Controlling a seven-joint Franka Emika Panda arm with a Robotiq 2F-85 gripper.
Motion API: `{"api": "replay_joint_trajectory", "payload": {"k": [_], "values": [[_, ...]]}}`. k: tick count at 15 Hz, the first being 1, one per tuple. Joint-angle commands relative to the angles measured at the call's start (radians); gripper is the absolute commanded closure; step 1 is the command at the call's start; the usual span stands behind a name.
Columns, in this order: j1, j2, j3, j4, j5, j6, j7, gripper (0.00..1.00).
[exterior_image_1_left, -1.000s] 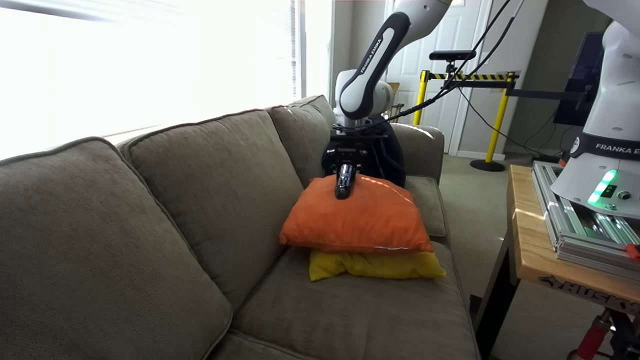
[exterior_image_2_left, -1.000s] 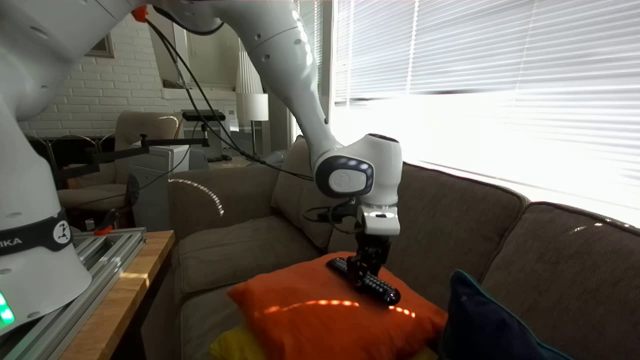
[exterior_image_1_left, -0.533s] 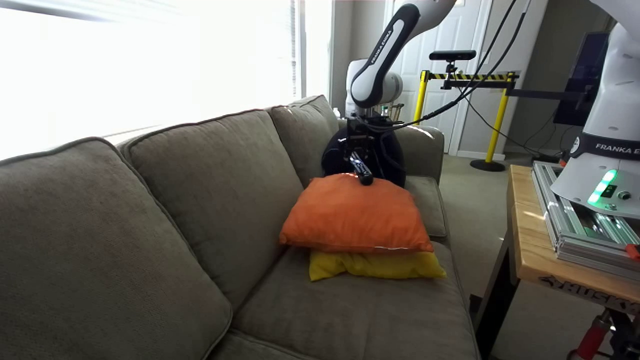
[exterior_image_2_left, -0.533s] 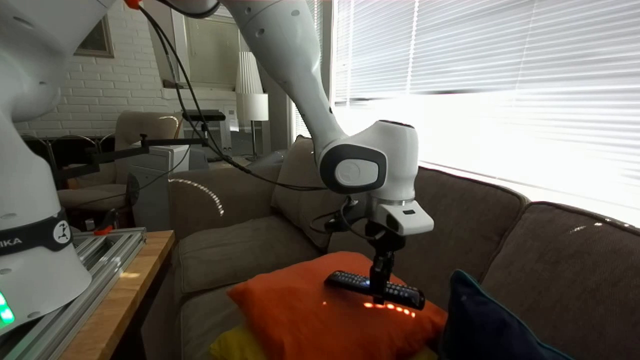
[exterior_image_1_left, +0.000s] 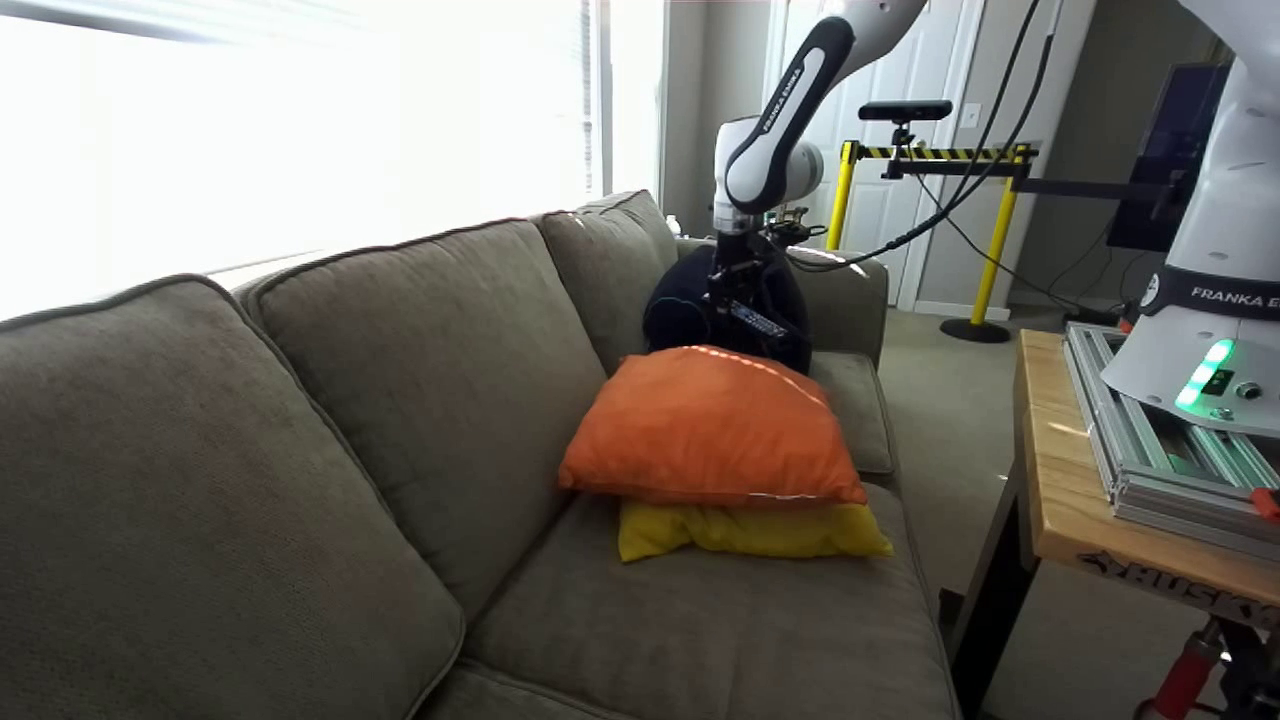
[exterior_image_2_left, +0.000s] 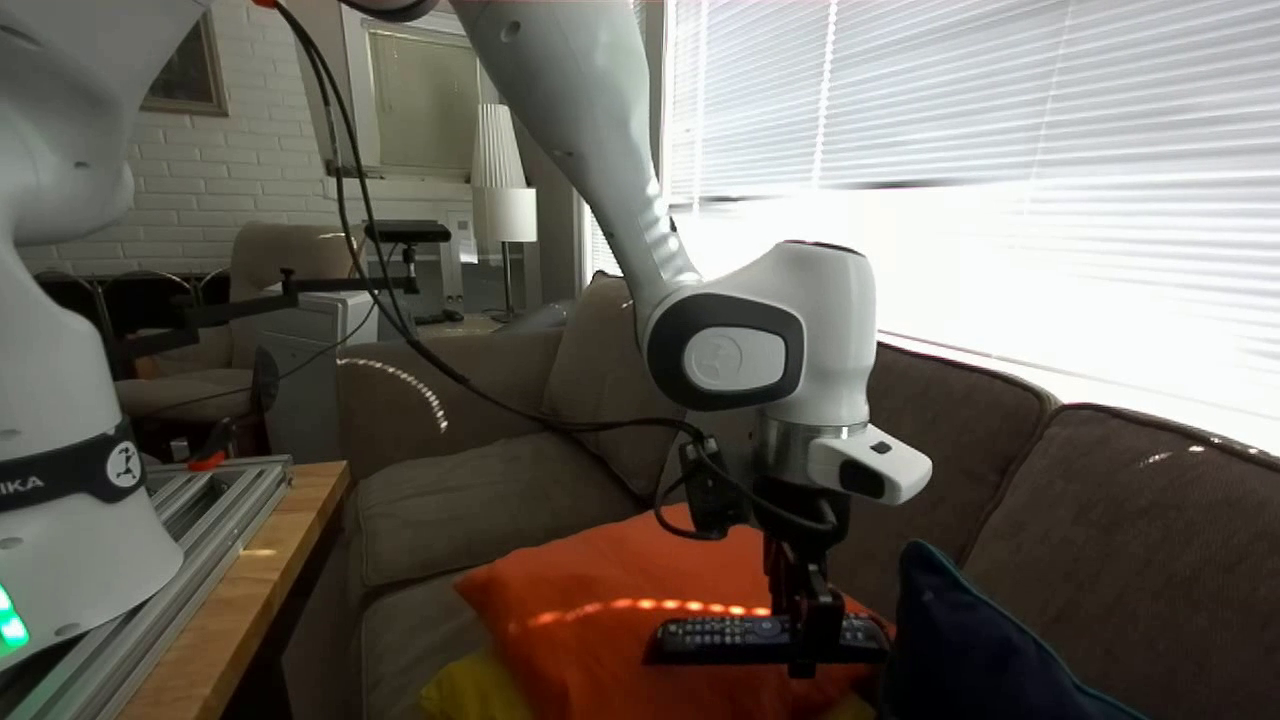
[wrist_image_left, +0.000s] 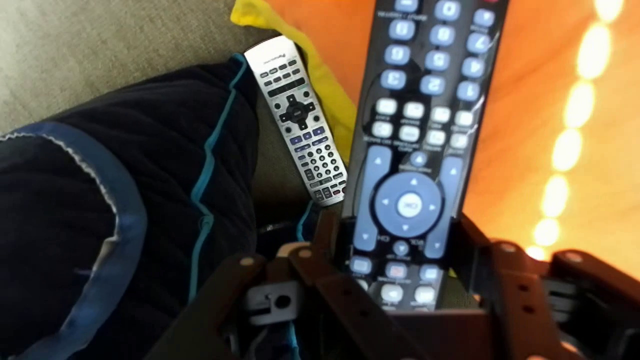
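Note:
My gripper (wrist_image_left: 400, 235) is shut on the long black remote (wrist_image_left: 410, 200), one finger along each side. Blue and white buttons cover the remote's upper face. In an exterior view the black remote (exterior_image_2_left: 735, 640) hangs almost level above the orange pillow (exterior_image_2_left: 600, 590), close to the navy pillow (exterior_image_2_left: 980, 640). From another side, the gripper (exterior_image_1_left: 730, 290) stands in front of the navy pillow (exterior_image_1_left: 680, 310), past the orange pillow's far edge. A silver remote (wrist_image_left: 297, 117) lies below, between the navy pillow and the yellow pillow (wrist_image_left: 325, 85); neither exterior view shows it.
A grey-brown couch (exterior_image_1_left: 400, 330) with upright back cushions runs along the bright window. The orange pillow rests on the yellow one. Beside the couch stands a wooden table (exterior_image_1_left: 1060, 450) bearing the robot's base. Black cables (exterior_image_2_left: 470, 385) loop from the arm to the wrist.
The black remote has risen off the orange pillow in my gripper and turned with the wrist. Arm and remote have shifted towards the navy pillow. The grip looks the same.

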Motion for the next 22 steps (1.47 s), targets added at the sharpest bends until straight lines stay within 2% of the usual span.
{"api": "replay_joint_trajectory", "payload": {"k": [1,2,6,7,12,15,17,22], "values": [[-0.023,-0.01,0.015,-0.024,-0.088,0.03,-0.131,0.69],[-0.021,0.001,0.011,0.0,-0.051,0.001,-0.067,0.44],[-0.023,0.001,0.016,-0.004,-0.072,0.005,-0.109,0.44],[-0.023,0.001,0.016,-0.004,-0.072,0.005,-0.111,0.69],[-0.011,0.032,-0.005,0.005,-0.203,0.026,-0.242,0.69],[-0.017,0.067,-0.018,0.015,-0.291,0.08,-0.304,0.69],[-0.033,0.114,-0.017,0.031,-0.31,0.164,-0.317,0.69],[-0.12,0.227,0.052,0.069,-0.281,0.322,-0.383,0.69]]}}
